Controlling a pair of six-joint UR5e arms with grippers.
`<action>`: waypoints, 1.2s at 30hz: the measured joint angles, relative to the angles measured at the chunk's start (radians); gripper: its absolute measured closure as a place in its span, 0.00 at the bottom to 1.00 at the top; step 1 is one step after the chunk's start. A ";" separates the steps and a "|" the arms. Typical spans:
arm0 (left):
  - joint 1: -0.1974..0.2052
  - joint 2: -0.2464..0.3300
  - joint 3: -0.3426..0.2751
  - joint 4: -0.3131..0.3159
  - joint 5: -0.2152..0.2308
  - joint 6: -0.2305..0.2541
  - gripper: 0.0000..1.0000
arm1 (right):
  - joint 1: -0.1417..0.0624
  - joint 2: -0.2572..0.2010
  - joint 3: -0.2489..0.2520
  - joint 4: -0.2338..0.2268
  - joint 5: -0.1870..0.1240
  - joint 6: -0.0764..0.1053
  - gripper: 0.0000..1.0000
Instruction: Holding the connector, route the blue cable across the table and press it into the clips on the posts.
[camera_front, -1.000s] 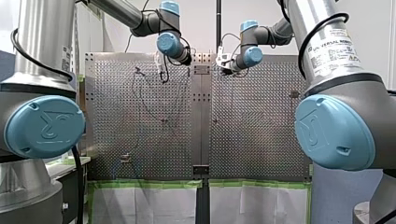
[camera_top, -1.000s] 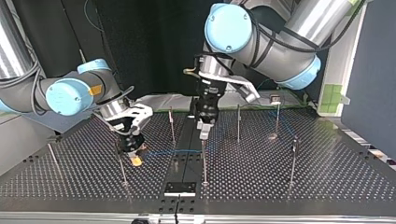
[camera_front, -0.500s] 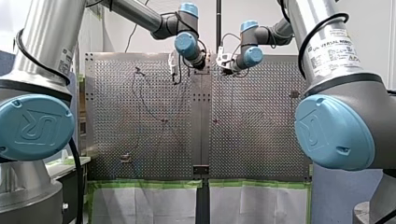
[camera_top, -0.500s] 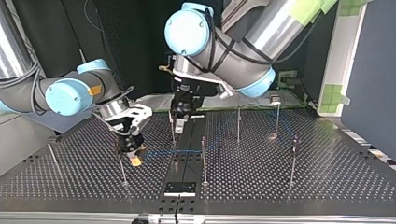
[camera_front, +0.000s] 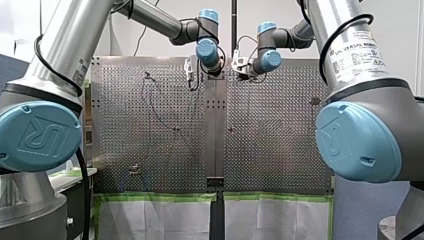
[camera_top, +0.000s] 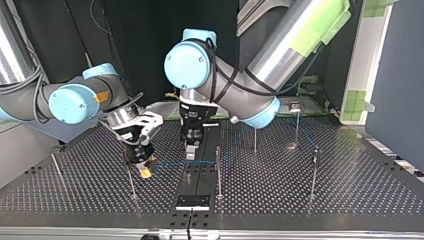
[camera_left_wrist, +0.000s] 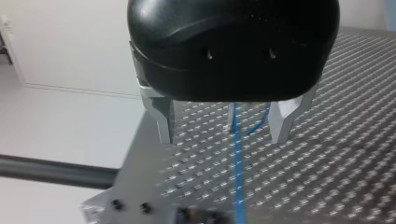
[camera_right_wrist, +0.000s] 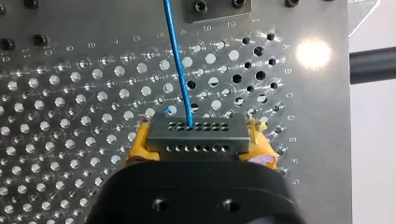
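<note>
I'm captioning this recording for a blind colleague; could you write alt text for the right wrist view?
My right gripper, yellow pads showing, is shut on a dark grey connector with rows of small holes. A thin blue cable runs from the connector ahead over the perforated metal table toward a bolted plate.

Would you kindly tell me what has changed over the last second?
My left pincer swung toward the top view's left and came down over the blue cable, open, gripping nothing. My right pincer stayed put, shut on the connector; the cable has not visibly shifted.
</note>
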 joint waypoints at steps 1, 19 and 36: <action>0.005 0.000 0.012 0.000 0.002 0.000 0.00 | 0.000 0.000 0.000 0.000 0.000 0.000 1.00; 0.041 -0.030 0.083 -0.081 0.050 -0.005 0.00 | -0.002 0.000 0.000 0.000 0.001 0.000 1.00; 0.051 -0.154 0.185 -0.050 0.024 -0.015 0.00 | -0.002 0.001 0.000 -0.001 0.000 0.000 1.00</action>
